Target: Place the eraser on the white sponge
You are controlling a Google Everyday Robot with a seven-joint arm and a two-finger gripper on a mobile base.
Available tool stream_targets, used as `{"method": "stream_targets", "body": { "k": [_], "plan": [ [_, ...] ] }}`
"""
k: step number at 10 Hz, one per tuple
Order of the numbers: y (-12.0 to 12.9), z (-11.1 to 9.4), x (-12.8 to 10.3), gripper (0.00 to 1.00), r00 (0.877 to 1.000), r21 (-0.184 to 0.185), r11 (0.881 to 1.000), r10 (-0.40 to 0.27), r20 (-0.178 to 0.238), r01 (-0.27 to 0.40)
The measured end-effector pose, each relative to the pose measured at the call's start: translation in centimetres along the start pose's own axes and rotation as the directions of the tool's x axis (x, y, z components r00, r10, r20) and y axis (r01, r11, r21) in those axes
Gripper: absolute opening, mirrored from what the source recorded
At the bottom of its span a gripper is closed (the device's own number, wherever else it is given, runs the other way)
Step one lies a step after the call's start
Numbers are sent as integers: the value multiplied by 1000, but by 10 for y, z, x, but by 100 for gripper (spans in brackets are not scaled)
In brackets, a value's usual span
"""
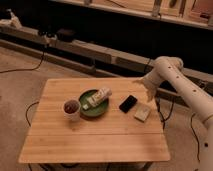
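Wooden boards make up the table (100, 137), which stands on a dim floor with cables trailing around it and a long dark bench behind. On its right half the eraser (128, 103) lies flat, and the white sponge (142, 113) sits just beside it, toward the near right corner; the two look close together but not stacked. Further left are a green plate (84, 112) carrying a white tube (98, 96) and a cup (71, 107) next to it. The pale arm (190, 90) bends in from the right, and the gripper (146, 89) hangs above the table's far right edge, near the eraser but apart from it; it is open. Nothing appears to be held, so the step in hand seems to be the approach. The next move likely calls for lowering onto the eraser and grasping across its narrow width without nudging the sponge.
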State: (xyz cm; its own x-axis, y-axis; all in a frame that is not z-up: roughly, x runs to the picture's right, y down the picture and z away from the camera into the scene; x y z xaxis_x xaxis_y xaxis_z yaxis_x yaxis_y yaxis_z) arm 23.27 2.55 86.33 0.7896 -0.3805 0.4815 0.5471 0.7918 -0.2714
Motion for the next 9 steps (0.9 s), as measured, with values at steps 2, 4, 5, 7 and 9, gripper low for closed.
{"method": "stream_targets", "body": {
  "k": [2,4,5,7,9],
  "plan": [
    [-8,13,6,80,999,-49,997,-53,-9,53],
    [-15,27,11,80,996,-77,994,-85,-37,82],
    [-25,37,12,80,993,-74,992,-105,-59,101],
    [-38,49,8,80,991,-62,992,-115,-75,110],
    [-47,59,-1,80,989,-55,991,-126,-78,122]
  ]
}}
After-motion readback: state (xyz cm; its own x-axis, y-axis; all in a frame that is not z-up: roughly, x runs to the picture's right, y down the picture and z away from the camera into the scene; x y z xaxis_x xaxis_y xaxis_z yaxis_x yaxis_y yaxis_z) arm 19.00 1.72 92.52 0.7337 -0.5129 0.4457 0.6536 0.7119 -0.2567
